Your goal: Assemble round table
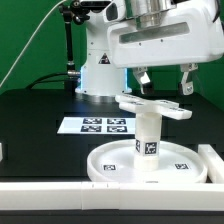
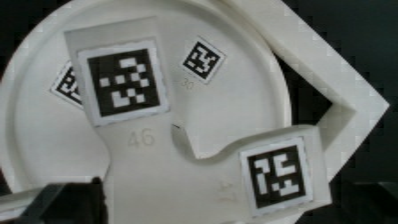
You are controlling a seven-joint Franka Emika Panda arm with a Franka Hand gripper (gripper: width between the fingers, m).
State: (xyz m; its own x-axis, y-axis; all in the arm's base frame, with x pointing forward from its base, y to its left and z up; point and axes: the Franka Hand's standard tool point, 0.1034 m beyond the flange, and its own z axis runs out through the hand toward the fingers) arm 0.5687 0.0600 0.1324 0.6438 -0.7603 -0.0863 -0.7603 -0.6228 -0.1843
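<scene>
The round disc (image 1: 112, 165) lies flat at the front of the black table. The short cylinder leg (image 1: 148, 135) stands upright on its middle. The cross-shaped base piece (image 1: 152, 105) sits on top of the leg. My gripper (image 1: 166, 84) hangs just above the base piece, open and empty, with its fingers spread to either side. In the wrist view the base piece (image 2: 160, 140) fills the middle with large tags, and the disc (image 2: 231, 30) lies behind it. The leg is hidden there. A dark fingertip (image 2: 39, 205) shows at the edge.
The marker board (image 1: 105, 125) lies flat behind the disc. A white straight-edged border frame runs along the front (image 1: 50, 192) and up the exterior view's right (image 1: 212, 160). The arm's base (image 1: 98, 72) stands at the back.
</scene>
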